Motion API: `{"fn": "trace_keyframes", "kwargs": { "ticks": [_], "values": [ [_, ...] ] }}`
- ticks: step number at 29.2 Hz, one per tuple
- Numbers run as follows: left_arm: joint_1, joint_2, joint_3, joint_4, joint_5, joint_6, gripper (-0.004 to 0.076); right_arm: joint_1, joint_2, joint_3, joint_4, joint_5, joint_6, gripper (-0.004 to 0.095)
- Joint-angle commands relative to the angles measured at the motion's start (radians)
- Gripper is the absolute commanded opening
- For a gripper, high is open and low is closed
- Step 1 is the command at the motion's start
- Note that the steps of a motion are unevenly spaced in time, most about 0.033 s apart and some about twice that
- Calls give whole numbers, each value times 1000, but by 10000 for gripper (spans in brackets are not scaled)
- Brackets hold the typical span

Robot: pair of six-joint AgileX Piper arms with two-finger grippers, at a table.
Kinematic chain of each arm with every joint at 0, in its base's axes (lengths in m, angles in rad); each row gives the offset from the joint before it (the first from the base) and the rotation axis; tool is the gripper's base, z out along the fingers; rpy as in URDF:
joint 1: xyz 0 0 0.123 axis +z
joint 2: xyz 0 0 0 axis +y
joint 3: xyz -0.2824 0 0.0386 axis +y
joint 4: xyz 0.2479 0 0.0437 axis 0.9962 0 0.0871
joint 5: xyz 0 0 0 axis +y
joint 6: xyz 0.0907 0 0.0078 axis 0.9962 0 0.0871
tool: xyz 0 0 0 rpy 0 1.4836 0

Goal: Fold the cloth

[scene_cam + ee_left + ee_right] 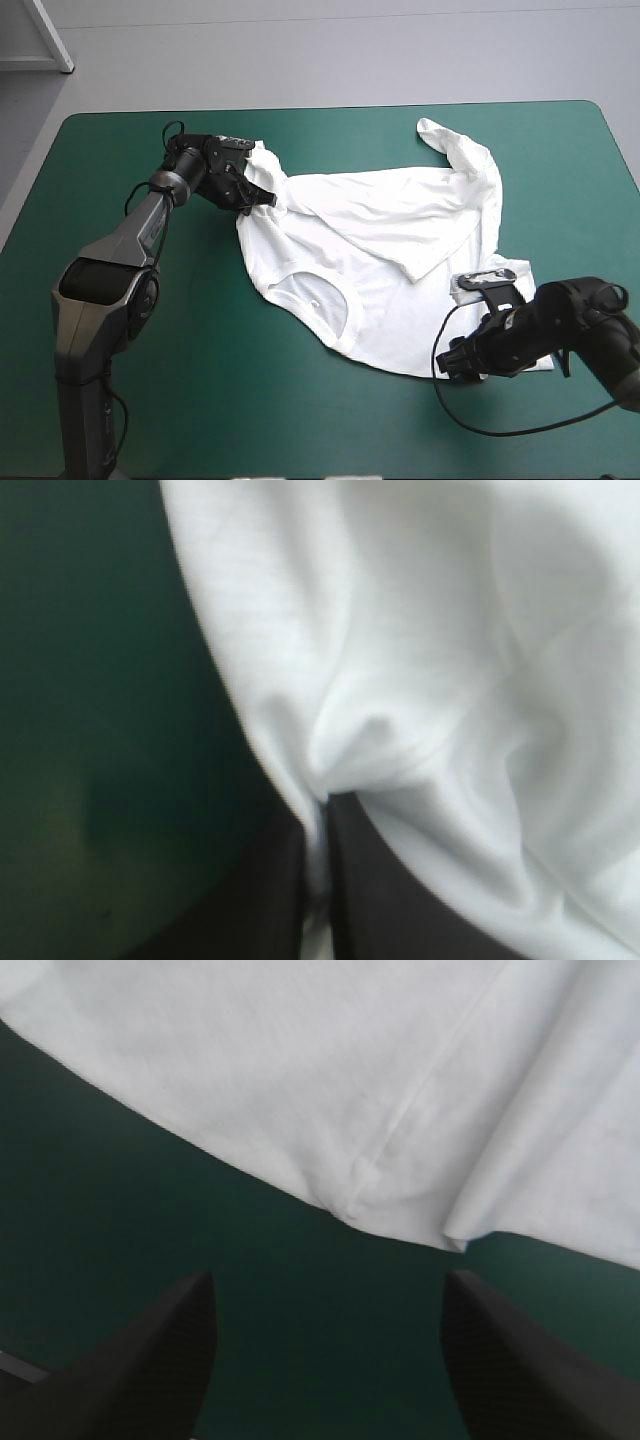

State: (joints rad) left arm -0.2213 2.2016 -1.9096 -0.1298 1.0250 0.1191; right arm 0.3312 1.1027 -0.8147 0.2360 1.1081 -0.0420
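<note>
Left wrist view: left tool (318,805) pinches T-shirt (420,660); right wrist view: right tool (328,1275) spread, seemingly just short.

T-shirt (370,250) fills the middle, teal-green cover (200,400) bare around it
Cloth blocks the centre through 2 o'clock. The cover lies free from 6 to 9 o'clock and between the right gripper's (327,1275) spread fingers.

— What sort of place is this?
— A robotics lab, by the look; my left arm (110,265) and right arm (585,320) reach over a bench (120,400) with a teal-green cover; bare grey floor (350,50) lies beyond it.
</note>
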Motion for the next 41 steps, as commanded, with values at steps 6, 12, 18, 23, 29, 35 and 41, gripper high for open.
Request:
{"fn": "trace_keyframes", "kwargs": {
  "ticks": [6, 12, 18, 23, 29, 35, 41],
  "values": [
    [-8, -16, 0, -49, 68, 19, -8, 92, 173, 46, -107, -174, 88, 602],
    [-8, -16, 0, -49, 73, 33, -8, 93, 246, 80, -103, -244, 86, 596],
    [-8, -16, 0, -53, 75, 33, -8, 93, 285, 192, -112, -362, 77, 308],
    [-8, -76, -2, -51, 74, 33, -8, 93, 256, 201, -122, -406, 53, -12],
    [-8, -256, -2, -53, 55, 28, -8, 93, 115, 35, -180, -351, 68, -19],
    [-12, -501, -23, -53, 28, 30, -8, 93, 22, -313, -321, -197, 112, -19],
    [-12, -693, -223, 0, 23, 30, -8, 93, 18, -749, -493, -56, 137, -19]
  ]
}}
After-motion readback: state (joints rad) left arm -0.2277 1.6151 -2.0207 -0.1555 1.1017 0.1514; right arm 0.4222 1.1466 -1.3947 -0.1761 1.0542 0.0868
